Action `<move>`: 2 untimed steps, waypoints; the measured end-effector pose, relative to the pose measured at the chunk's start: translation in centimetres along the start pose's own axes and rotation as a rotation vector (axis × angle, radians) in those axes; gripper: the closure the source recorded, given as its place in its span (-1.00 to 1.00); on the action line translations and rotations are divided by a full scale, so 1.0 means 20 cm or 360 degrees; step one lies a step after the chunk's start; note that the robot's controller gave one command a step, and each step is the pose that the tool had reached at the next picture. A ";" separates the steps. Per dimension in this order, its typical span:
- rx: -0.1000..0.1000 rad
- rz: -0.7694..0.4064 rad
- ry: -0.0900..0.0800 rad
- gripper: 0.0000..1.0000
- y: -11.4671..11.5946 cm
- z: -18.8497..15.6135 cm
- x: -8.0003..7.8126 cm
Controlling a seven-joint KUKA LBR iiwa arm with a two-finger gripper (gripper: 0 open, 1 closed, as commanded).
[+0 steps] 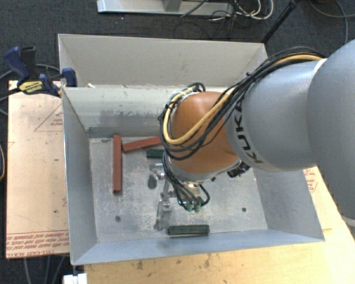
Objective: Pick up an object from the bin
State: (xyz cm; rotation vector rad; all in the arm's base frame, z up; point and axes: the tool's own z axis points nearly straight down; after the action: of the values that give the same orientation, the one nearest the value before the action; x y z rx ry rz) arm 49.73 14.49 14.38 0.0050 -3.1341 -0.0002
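A grey metal bin [77, 176] is seen from above. The arm [296, 117] is stretched in from the right of the view. An orange cover [201, 135] is fixed on its wrist, and yellow and black cables [183, 139] are looped round the cover. The gripper [163, 203] is seen under the orange cover, low over the floor of the bin, near the middle and toward the front wall. It cannot be told if the gripper is apart or together, as much of it is hidden by the cover and the cables.

A dark green bar [188, 231] is laid flat on the floor, close to the front wall. It is just beside the gripper's tip. Whether it is touched cannot be told.

A long red-brown stick [116, 164] is laid on the left part of the floor, pointed from back to front. A second red-brown stick [141, 144] is laid across near the back, and the two ends are met at a corner. A small dark green piece [155, 154] is seen just below the second stick, partly hidden by the orange cover.
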 end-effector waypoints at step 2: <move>-0.0003 0.0279 -0.0015 -1.00 -0.28 0.37 -0.15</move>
State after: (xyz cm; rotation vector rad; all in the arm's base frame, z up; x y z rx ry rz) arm 52.75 8.99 7.01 -0.2699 -3.1317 -0.0024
